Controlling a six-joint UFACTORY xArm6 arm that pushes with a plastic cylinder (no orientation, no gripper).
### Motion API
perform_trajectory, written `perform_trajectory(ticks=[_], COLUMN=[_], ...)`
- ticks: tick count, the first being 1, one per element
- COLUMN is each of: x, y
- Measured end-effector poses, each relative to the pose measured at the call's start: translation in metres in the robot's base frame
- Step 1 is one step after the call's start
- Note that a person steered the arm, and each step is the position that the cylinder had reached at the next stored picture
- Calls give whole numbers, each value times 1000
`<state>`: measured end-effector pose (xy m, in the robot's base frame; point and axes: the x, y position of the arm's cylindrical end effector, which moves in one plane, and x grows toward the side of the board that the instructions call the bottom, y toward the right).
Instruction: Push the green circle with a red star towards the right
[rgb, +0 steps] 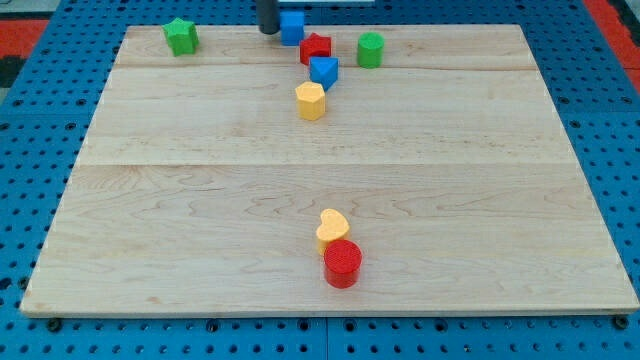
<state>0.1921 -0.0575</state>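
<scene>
The green circle (371, 49) sits near the view's top, right of centre. The red star (316, 47) lies to its left, apart from it by a small gap. My tip (269, 31) is at the view's top edge, touching the left side of a blue block (292, 27), which sits up and left of the red star. A second blue block (323, 71) touches the red star from below.
A yellow hexagon block (311, 101) lies below the second blue block. A green star (181, 37) sits at the top left. A yellow heart (332, 228) touches a red cylinder (342, 263) near the bottom centre. The wooden board (150, 200) ends in blue pegboard.
</scene>
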Motion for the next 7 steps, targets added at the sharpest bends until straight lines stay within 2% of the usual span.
perform_trajectory(ticks=[3,4,5,6,7], x=[1,16,63,86,80], y=[9,19,20,23,42])
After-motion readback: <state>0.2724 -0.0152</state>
